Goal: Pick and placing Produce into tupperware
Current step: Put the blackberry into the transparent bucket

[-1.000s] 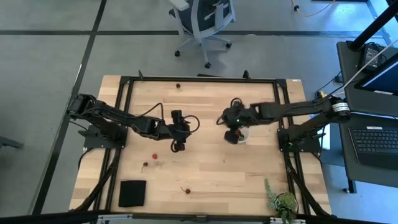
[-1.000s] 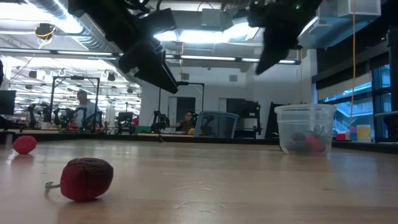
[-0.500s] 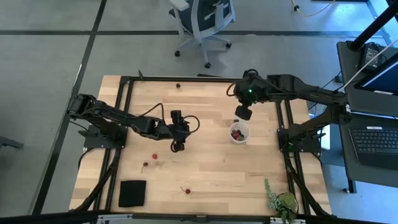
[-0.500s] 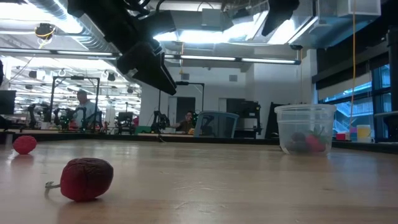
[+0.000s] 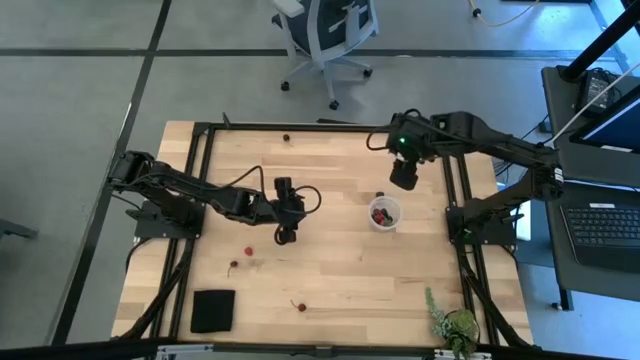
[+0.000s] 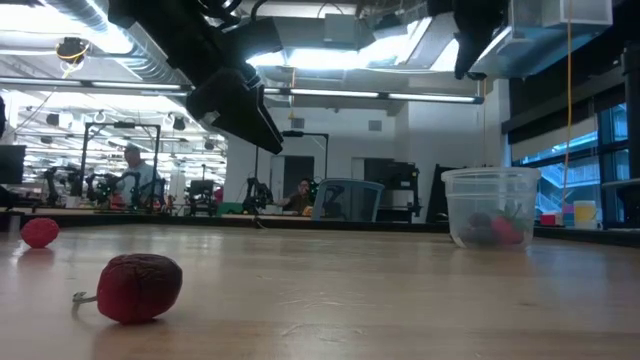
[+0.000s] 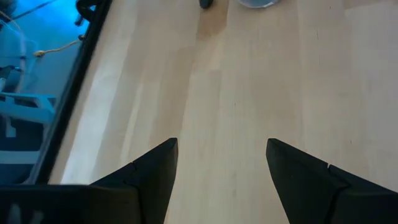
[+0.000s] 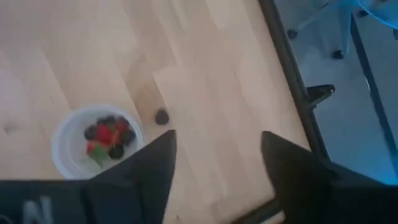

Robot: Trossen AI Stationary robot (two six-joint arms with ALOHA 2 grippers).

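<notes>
The tupperware (image 5: 383, 213) stands at the table's right, a small round tub with red and dark produce (image 8: 107, 135) inside. One dark fruit (image 8: 161, 116) lies on the wood just beyond its far side. Loose fruits lie at the left near side: a red one (image 5: 248, 252), a dark one (image 5: 233, 266) and a stemmed red one (image 5: 299, 305). My right gripper (image 8: 217, 155) hangs open above the table, a little to the far right of the tub. My left gripper (image 7: 221, 162) is open over bare wood at mid-table, holding nothing.
Another dark fruit (image 5: 286, 138) lies by the far edge. A flat black pad (image 5: 212, 310) sits at the near left and a leafy plant (image 5: 455, 325) at the near right corner. A black frame (image 5: 452, 160) runs along the table's sides.
My right gripper has risen from just over the tub and gone toward the table's far right, ending beyond the tub. The tub and the loose fruits have stayed where they were.
</notes>
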